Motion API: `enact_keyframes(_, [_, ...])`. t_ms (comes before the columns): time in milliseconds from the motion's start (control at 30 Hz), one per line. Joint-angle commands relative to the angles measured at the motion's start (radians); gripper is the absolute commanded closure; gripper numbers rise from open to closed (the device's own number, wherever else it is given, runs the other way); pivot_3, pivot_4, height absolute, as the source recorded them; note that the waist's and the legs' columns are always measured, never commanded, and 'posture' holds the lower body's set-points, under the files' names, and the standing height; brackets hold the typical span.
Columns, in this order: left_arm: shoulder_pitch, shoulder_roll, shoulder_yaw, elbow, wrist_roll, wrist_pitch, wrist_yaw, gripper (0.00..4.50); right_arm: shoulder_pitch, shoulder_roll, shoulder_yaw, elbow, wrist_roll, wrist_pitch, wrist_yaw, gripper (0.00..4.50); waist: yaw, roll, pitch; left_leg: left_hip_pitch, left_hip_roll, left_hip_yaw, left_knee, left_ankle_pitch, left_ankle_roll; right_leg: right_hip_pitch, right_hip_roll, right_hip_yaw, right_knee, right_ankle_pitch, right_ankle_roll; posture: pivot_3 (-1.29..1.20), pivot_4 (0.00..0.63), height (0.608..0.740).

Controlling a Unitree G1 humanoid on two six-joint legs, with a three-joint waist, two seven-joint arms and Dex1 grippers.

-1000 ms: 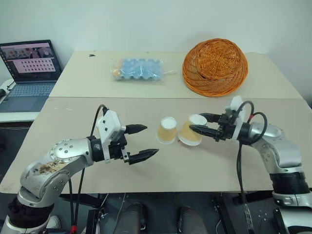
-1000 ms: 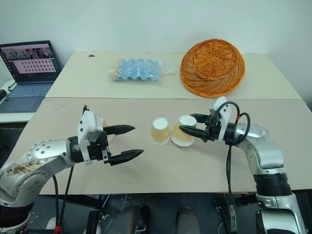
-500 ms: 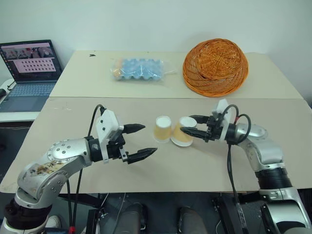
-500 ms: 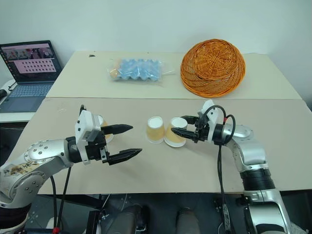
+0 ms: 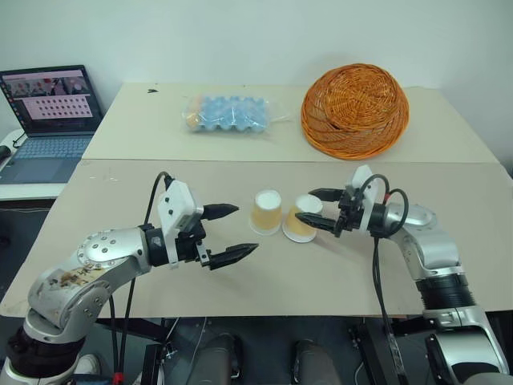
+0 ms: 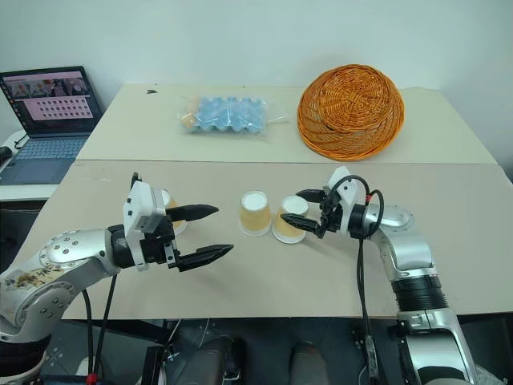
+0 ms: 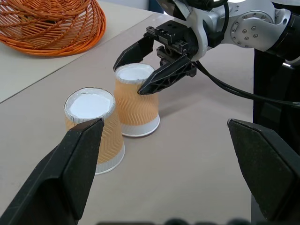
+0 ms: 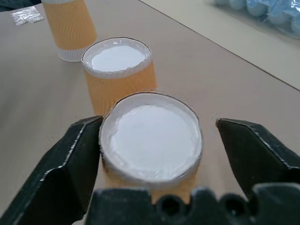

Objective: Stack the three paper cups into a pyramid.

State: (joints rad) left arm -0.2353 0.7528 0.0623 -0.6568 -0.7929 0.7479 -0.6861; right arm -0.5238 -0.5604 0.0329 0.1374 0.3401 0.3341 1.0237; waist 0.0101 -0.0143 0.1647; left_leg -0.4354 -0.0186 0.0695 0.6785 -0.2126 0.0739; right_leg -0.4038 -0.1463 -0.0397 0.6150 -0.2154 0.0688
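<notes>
Two paper cups stand upside down, close beside each other, mid-table: one (image 5: 267, 212) on the left and one (image 5: 302, 220) on the right. My right gripper (image 5: 304, 204) is open astride the top of the right cup (image 8: 151, 140); one finger (image 8: 79, 154) is close against its side and the other (image 8: 253, 150) stands apart. The third cup (image 6: 166, 199) stands further left, partly hidden behind my left gripper (image 5: 247, 229). That gripper hovers open and empty, left of the pair.
An overturned wicker basket (image 5: 354, 110) and a wrapped blue egg tray (image 5: 228, 113) lie on the far table. An open laptop (image 5: 50, 112) sits on a stand at the far left. A seam runs between the two tables.
My right gripper carried the tilted cup left toward the other cup, set it upright on the table and opened. The left gripper has stayed where it was.
</notes>
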Motion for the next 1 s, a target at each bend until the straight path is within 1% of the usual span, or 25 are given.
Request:
enact_keyframes(33, [-0.015, 0.006, 0.022, -0.027, -0.018, 0.001, 0.0, 0.0, -0.013, -0.016, -0.014, -0.023, 0.0, -0.025, 0.012, 0.06, 0.0, 0.0, 0.0, 0.0, 0.0, 0.0, 0.0, 0.0, 0.0, 0.0, 0.0, 0.0, 0.0, 0.0, 0.0, 0.0, 0.15, 0.726])
enact_keyframes(167, [-0.017, 0.004, 0.02, -0.027, -0.019, 0.003, 0.001, 0.0, -0.003, -0.035, -0.028, -0.034, 0.002, -0.022, 0.022, 0.06, 0.0, 0.0, 0.0, 0.0, 0.0, 0.0, 0.0, 0.0, 0.0, 0.0, 0.0, 0.0, 0.0, 0.0, 0.0, 0.0, 0.15, 0.726])
enact_keyframes(467, [-0.023, -0.001, 0.012, -0.026, -0.021, 0.006, 0.004, 0.0, 0.105, -0.137, -0.069, -0.15, 0.046, 0.029, 0.068, 0.06, 0.002, 0.0, 0.0, 0.0, 0.0, 0.0, 0.0, -0.001, 0.002, 0.0, 0.0, 0.0, 0.0, 0.0, 0.0, 0.0, 0.15, 0.726])
enact_keyframes(567, [-0.02, -0.001, 0.015, -0.027, -0.021, 0.007, 0.007, 0.0, 0.174, -0.189, -0.124, -0.211, 0.072, 0.066, 0.061, 0.06, 0.003, 0.0, 0.0, 0.0, 0.0, 0.0, 0.0, -0.003, 0.004, 0.0, 0.0, 0.0, 0.0, 0.0, 0.0, 0.0, 0.15, 0.726])
enact_keyframes(767, [0.003, -0.004, 0.022, -0.035, -0.007, 0.001, 0.026, 0.0, 0.274, -0.308, -0.249, -0.185, 0.052, 0.087, 0.023, 0.06, 0.006, 0.0, 0.0, 0.0, 0.0, 0.0, 0.0, -0.003, 0.005, 0.001, -0.001, 0.0, -0.001, 0.0, 0.0, 0.0, 0.15, 0.726])
enact_keyframes(800, [0.01, -0.014, 0.024, -0.04, -0.001, -0.001, 0.045, 0.0, 0.299, -0.339, -0.283, -0.191, 0.051, 0.092, 0.022, 0.06, 0.005, 0.0, 0.0, 0.0, 0.0, 0.0, 0.0, -0.003, 0.005, 0.001, -0.001, 0.0, -0.001, 0.0, 0.0, 0.0, 0.15, 0.726])
enact_keyframes(867, [0.001, -0.081, 0.034, -0.043, 0.061, -0.026, 0.171, 0.0, 0.346, -0.398, -0.369, -0.287, 0.1, 0.152, 0.035, 0.06, 0.008, 0.0, 0.0, 0.0, 0.0, 0.0, 0.0, -0.003, 0.005, 0.001, -0.001, 0.0, -0.001, 0.0, 0.0, 0.0, 0.15, 0.726])
enact_keyframes(933, [-0.002, -0.13, 0.05, -0.044, 0.098, -0.038, 0.253, 0.0, 0.367, -0.417, -0.423, -0.388, 0.182, 0.22, 0.041, 0.06, 0.011, 0.0, 0.0, 0.0, 0.0, 0.0, 0.0, -0.003, 0.006, 0.001, -0.001, 0.0, -0.001, 0.0, 0.0, 0.0, 0.15, 0.726])
enact_keyframes(1000, [0.016, -0.189, 0.061, -0.051, 0.214, -0.079, 0.38, 0.0, 0.39, -0.415, -0.456, -0.558, 0.317, 0.296, 0.047, 0.06, 0.002, 0.0, 0.0, 0.0, 0.001, 0.0, 0.0, -0.004, 0.006, 0.001, -0.001, 0.001, -0.001, 0.0, 0.0, 0.0, 0.15, 0.726])
